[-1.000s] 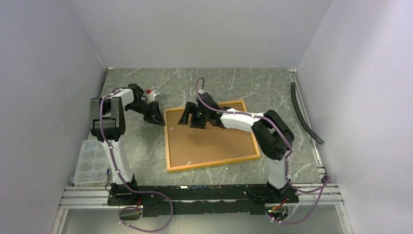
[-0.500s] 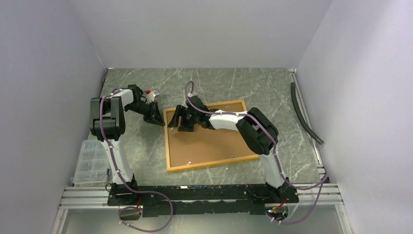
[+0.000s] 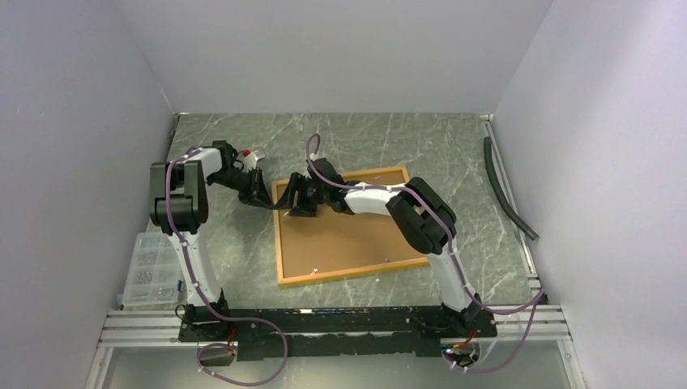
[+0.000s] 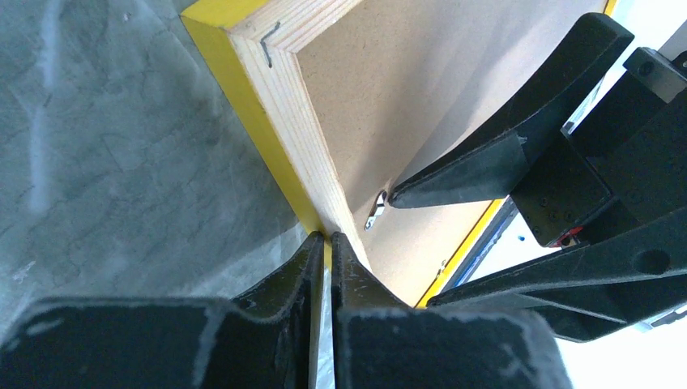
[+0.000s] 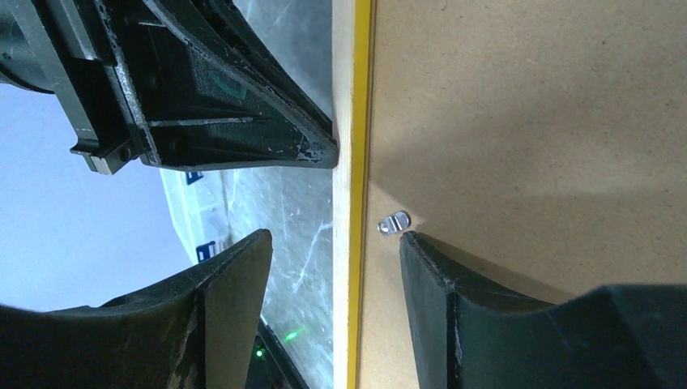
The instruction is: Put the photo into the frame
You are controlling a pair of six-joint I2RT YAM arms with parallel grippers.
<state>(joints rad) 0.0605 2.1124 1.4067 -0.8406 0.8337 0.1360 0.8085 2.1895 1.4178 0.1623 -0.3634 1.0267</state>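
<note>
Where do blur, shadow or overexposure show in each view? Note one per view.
Top external: sharp and evenly lit, with the right arm faintly shading the board. Left wrist: left gripper blurred up close; lower right corner blown out white. Right wrist: right gripper soft-edged, casting a shadow on the board.

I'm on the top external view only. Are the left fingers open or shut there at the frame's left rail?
Observer: Shut. The left wrist view shows the left fingers pressed together, tips at the outer edge of the frame.
Operator: And the other arm's?
Observer: The right fingers are apart and straddle that rail, one over the table, one over the backing board.
Operator: Anything by the inner tip?
Observer: A small metal tab lies right at it.
</note>
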